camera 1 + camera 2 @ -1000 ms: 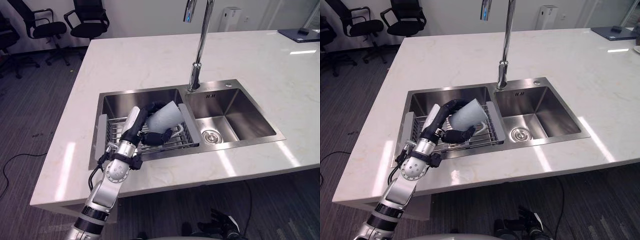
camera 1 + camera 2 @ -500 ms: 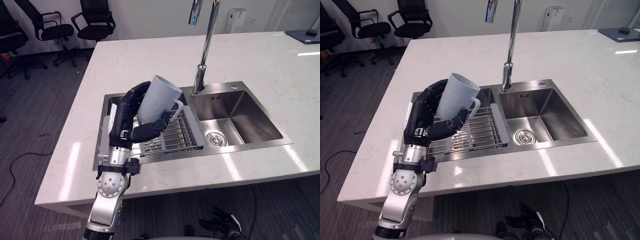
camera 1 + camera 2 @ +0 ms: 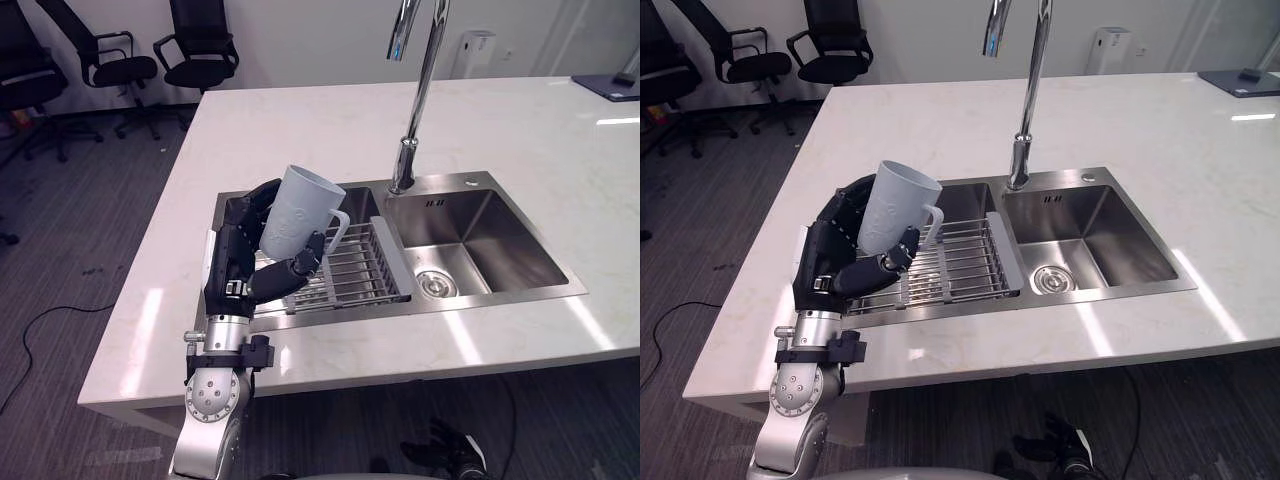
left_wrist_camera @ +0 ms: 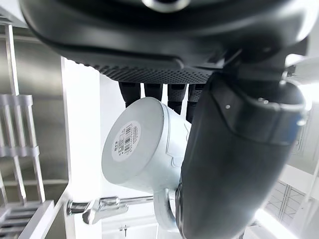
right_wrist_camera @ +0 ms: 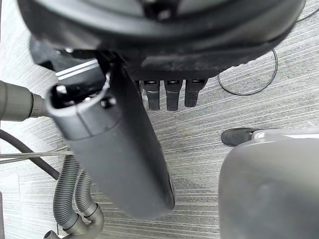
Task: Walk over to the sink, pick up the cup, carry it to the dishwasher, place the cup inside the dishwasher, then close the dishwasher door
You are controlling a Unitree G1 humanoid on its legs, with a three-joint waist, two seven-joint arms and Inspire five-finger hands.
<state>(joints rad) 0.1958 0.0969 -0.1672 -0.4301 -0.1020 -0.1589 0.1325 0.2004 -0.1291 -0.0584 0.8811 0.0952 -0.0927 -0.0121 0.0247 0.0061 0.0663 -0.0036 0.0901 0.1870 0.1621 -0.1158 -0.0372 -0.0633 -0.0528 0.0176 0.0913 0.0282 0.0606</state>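
Room around the cup point(image 3: 298, 213) is bounded on the robot's right by the tall tap point(image 3: 418, 95), which stands at the far rim of the sink point(image 3: 480, 215) between the two basins and well apart from the cup. Below, it is bounded by the wire rack point(image 3: 350, 272) laid across the left basin. The cup is held up off the rack, over the left part of that basin as seen from the head. A broad stretch of white desk point(image 3: 320, 125) runs beyond the sink, and the desk's near edge is crossed by the forearm. The desk's left edge is seen just past the hand, with grey floor point(image 3: 70, 250) alongside it and office chairs point(image 3: 197, 45) well away at the far end. The cup is gripped by the left hand point(image 3: 240, 262), with the fingers curled round its left side and the thumb pressed across the near side low down. Its long axis is tilted: the open mouth is raised and leans to the far right, and the base is turned down toward the wrist. In the left wrist view the labelled base is turned to the camera. The handle is pointed right, toward the divider between the basins. The right hand point(image 5: 124, 149) is seen hanging over the floor, fingers loose and nothing held.
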